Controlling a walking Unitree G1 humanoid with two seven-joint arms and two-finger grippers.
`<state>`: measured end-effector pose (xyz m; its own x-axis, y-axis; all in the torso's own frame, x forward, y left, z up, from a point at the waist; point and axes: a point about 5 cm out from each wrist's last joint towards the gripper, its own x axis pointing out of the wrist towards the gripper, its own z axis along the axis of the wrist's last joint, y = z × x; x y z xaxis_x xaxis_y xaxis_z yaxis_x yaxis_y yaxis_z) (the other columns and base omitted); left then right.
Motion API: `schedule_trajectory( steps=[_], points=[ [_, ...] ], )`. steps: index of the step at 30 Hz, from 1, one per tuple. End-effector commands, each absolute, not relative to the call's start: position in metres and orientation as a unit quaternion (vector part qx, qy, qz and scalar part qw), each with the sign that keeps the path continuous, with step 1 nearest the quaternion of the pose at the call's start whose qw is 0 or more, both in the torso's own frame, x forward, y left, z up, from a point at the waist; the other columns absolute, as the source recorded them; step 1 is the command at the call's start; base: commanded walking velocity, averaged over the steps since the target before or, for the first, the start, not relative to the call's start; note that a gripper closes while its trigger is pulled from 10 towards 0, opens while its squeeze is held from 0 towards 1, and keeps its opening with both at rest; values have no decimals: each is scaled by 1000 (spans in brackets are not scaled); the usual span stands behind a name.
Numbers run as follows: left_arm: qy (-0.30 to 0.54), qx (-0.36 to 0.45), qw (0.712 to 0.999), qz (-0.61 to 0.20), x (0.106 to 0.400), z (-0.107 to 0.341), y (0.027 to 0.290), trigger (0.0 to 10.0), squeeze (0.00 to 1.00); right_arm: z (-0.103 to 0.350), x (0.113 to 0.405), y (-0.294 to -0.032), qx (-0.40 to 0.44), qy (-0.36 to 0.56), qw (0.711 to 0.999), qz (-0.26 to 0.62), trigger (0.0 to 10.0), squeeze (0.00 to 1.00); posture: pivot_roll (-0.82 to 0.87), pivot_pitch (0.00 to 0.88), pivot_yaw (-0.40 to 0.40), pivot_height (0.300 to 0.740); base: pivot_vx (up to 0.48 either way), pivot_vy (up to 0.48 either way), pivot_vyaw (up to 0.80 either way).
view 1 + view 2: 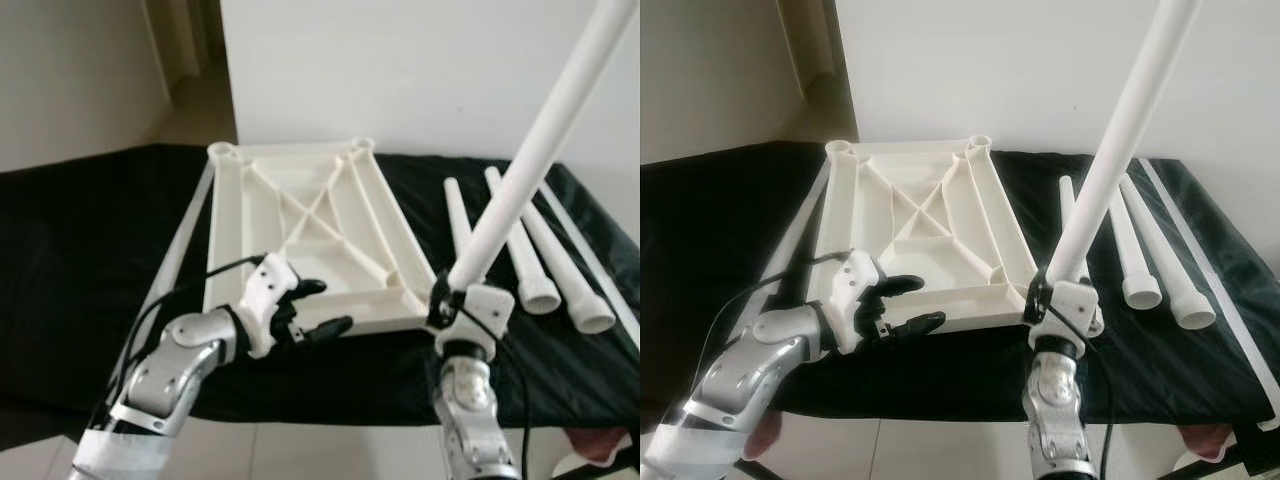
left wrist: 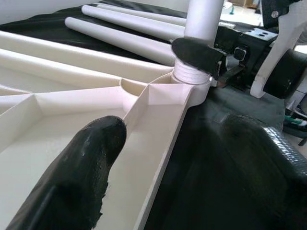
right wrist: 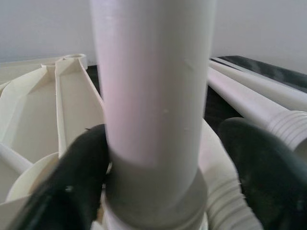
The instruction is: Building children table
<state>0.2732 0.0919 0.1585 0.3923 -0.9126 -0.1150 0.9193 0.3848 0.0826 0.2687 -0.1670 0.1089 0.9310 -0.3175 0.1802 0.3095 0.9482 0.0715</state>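
Right pincer [image 1: 452,300] is open around the white leg [image 1: 530,150] low, by the corner socket. Left pincer [image 1: 315,308] is hovering released over the upturned table frame [image 1: 300,230]. Plastic looking light, stiff, slick.

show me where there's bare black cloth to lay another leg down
Widest bare black cloth lies on the robot's left of the upturned white plastic tabletop. A narrow strip runs along the near edge. Right of the tabletop is crowded: loose white tapered legs, and the right gripper open around an upright white leg.

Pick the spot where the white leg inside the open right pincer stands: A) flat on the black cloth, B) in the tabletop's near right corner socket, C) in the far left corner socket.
B: the right pincer is open around the upright leg with its threaded end in the near right corner socket of the upturned tabletop.
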Motion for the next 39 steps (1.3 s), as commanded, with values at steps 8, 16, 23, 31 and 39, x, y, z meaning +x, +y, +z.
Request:
schedule_trajectory(
  steps=[8,16,23,31,39],
  points=[
    [23,76,833,-548,275,159,88,10000,0,114,269,-170,19,-105,991,-85,10000,0,9,0,-3,740,0,0,0],
    [25,73,815,-574,266,152,70,10000,0,126,277,-186,-39,-108,991,67,10000,0,-16,0,8,740,0,0,0],
    [34,83,802,-591,258,144,61,10000,0,133,285,-207,-74,-85,984,142,10000,0,-20,0,16,740,0,0,0],
    [34,82,803,-589,255,144,62,10000,0,135,287,-222,-101,-62,974,191,10000,0,-12,0,13,740,0,0,0],
    [37,93,806,-583,254,142,63,10000,0,133,288,-227,-101,-47,968,224,0,0,-2,0,10,740,0,0,0]
  ],
)
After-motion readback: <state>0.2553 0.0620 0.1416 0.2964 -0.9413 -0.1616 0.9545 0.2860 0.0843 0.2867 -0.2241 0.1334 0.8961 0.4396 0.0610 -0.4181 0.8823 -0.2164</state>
